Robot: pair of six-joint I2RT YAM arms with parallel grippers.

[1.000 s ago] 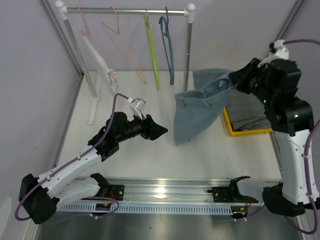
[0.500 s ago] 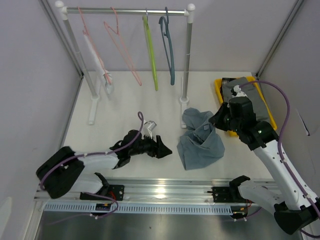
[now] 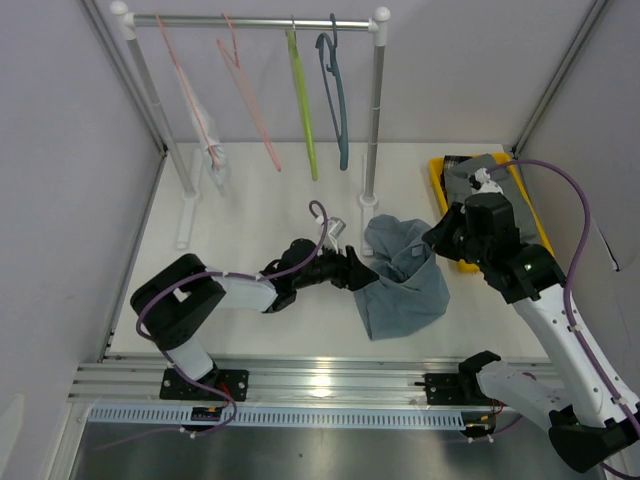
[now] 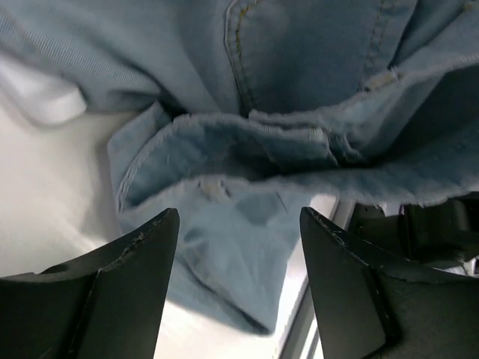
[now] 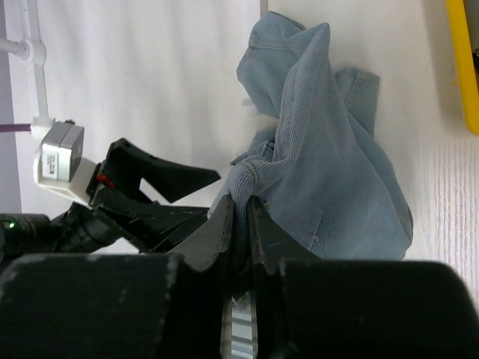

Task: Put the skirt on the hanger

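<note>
Your right gripper [image 5: 239, 203] is pinched shut on a bunched fold of the skirt [image 3: 405, 285]. Its hold looks the same as 1 second ago, but the garment's position does not. Then the skirt hung in the air at the right of the overhead view, spread to most of its length. Now it sits slumped on the table [image 3: 260, 210] just right of centre, with only its top edge held up by that pinch.

Your left gripper [image 4: 238, 224] has come across from the left-centre of the frame and now sits at the skirt's left edge. Its jaws stand wide apart and hold nothing. In the left wrist view a frayed denim hem and a seamed fold lie between and just beyond the 2 fingers [image 4: 127, 292], so a bite on the fabric looks close.

For the task, this reads as a handover or a 2-handed grab being set up. Nothing has gone near the hangers yet. The blue hanger [image 3: 338, 100] and green hanger [image 3: 303, 110] hang on the rail [image 3: 250, 20] at the top of the frame, well apart from the skirt. The yellow tray [image 3: 436, 180] sits at the right.

Watch which layer the left jaws close on. The cloth is folded over itself, and you cannot tell from here whether that edge is the waistband.
</note>
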